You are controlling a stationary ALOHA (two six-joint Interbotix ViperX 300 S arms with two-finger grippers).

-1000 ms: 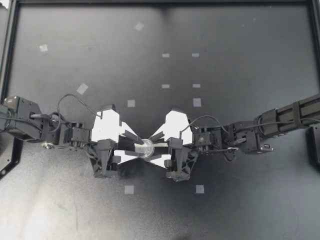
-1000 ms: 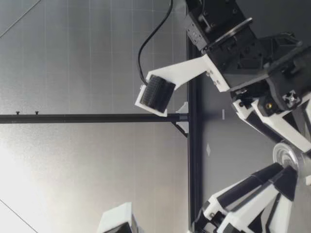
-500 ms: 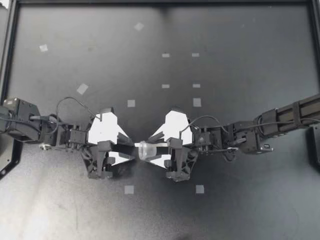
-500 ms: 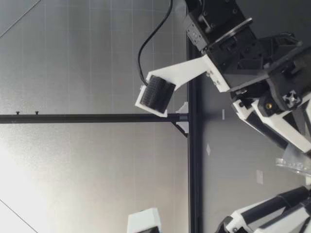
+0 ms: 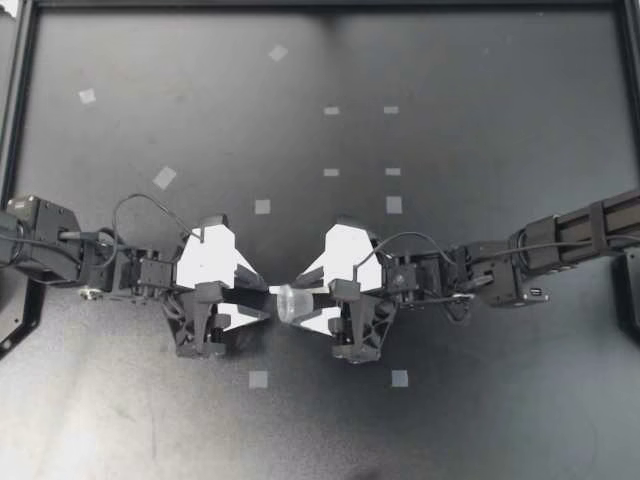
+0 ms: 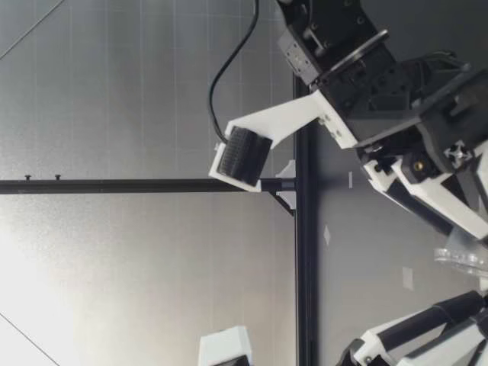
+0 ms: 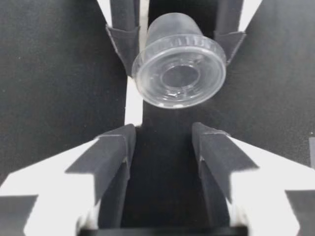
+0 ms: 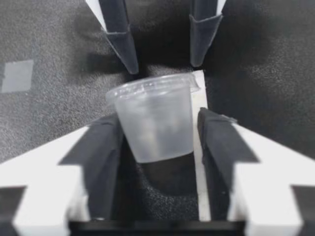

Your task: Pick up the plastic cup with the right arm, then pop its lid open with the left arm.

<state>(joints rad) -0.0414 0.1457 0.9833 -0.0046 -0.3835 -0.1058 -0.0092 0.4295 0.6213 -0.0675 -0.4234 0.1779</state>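
Your right gripper [image 5: 300, 303] is still closing around the clear plastic cup [image 5: 289, 303], one finger on each side of its wall (right wrist view: cup [image 8: 153, 123] sits loose between both fingers). The cup is lying sideways, rim facing your left gripper [image 5: 264, 300]. The left gripper's fingers stand apart with nothing between them, tips just short of the rim. All this is about mid-worktop [image 5: 450, 120], between the two arms.

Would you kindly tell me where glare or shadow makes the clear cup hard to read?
Top view: the cup nearly vanishes against the overlit white plates of my right gripper. Low view: glare washes the wall, and only the cup's rim shows. Left wrist view: evenly lit, with soft highlights on the rim. Right wrist view: the cup darkens the table beneath it.
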